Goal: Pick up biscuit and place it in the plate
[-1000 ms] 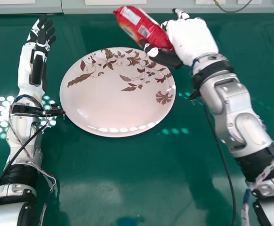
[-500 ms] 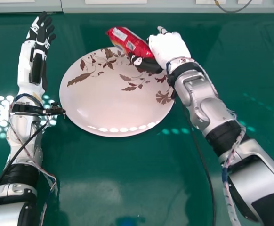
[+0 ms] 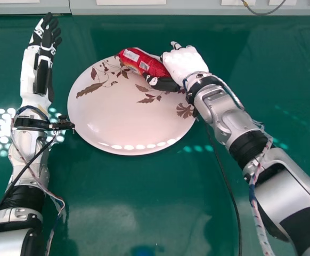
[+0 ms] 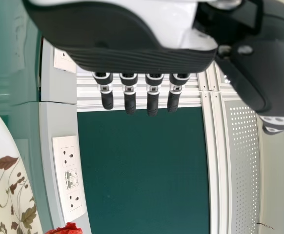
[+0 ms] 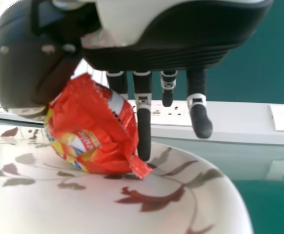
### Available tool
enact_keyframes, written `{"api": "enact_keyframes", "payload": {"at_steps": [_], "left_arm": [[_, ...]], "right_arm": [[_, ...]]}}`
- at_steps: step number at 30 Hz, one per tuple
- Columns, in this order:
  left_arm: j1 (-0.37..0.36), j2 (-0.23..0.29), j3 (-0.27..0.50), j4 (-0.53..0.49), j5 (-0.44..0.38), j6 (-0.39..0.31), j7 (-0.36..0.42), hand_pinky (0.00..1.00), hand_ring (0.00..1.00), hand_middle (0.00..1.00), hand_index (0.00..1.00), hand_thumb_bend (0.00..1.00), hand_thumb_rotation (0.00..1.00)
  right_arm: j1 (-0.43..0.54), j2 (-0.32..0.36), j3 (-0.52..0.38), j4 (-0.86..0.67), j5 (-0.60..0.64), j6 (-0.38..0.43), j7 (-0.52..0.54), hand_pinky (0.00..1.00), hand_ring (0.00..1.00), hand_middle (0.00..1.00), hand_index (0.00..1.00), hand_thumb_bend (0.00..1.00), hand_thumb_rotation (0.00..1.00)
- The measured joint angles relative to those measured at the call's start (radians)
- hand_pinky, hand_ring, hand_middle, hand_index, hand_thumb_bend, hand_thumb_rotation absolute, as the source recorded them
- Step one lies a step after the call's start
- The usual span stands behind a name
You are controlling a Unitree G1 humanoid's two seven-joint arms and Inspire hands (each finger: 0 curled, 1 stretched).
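The right hand (image 3: 184,62), fingers partly bent, pinches the biscuit (image 3: 139,61) over the plate's (image 3: 117,117) far side; left hand (image 3: 45,44) straight-fingered, empty.

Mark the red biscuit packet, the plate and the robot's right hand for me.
Red biscuit packet (image 5: 94,134): right wrist view, middle of the wrapper.
Plate (image 3: 128,120): head view, its bare, unpatterned part.
Right hand (image 3: 184,63): head view, the white back of the hand.
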Motion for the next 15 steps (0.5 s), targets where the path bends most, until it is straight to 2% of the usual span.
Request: {"api": "enact_keyframes", "payload": {"at_steps": [2, 4, 6, 8, 11, 15], "left_arm": [[0.000, -0.004, 0.000, -0.002, 0.000, 0.000, 0.000, 1.00, 1.00, 1.00, 1.00, 0.93, 0.70], [-0.001, -0.008, 0.000, -0.004, 0.000, 0.000, 0.000, 1.00, 1.00, 1.00, 1.00, 0.92, 0.70], [-0.001, -0.010, 0.000, -0.006, 0.001, 0.000, 0.001, 1.00, 1.00, 1.00, 1.00, 0.93, 0.70], [-0.001, -0.012, 0.000, -0.007, 0.001, 0.000, 0.002, 1.00, 1.00, 1.00, 1.00, 0.93, 0.69], [0.000, -0.017, -0.001, -0.010, 0.001, 0.001, 0.002, 1.00, 1.00, 1.00, 1.00, 0.92, 0.69], [-0.001, -0.021, -0.002, -0.011, 0.001, 0.001, 0.001, 1.00, 1.00, 1.00, 1.00, 0.91, 0.69]], "right_arm": [[0.007, -0.011, 0.005, -0.041, -0.001, -0.001, 0.014, 0.22, 0.36, 0.48, 0.56, 0.51, 0.00], [0.018, -0.029, 0.005, -0.097, -0.001, -0.003, 0.020, 0.20, 0.38, 0.52, 0.51, 0.51, 0.00], [0.034, -0.053, -0.002, -0.174, 0.007, -0.010, 0.036, 0.21, 0.37, 0.50, 0.55, 0.51, 0.00], [0.059, -0.079, -0.013, -0.263, 0.017, -0.018, 0.064, 0.23, 0.37, 0.50, 0.55, 0.51, 0.00], [0.104, -0.114, -0.037, -0.412, 0.031, -0.016, 0.157, 0.25, 0.37, 0.51, 0.54, 0.51, 0.00], [0.145, -0.139, -0.050, -0.563, 0.022, 0.020, 0.275, 0.22, 0.35, 0.48, 0.56, 0.51, 0.00]]}}
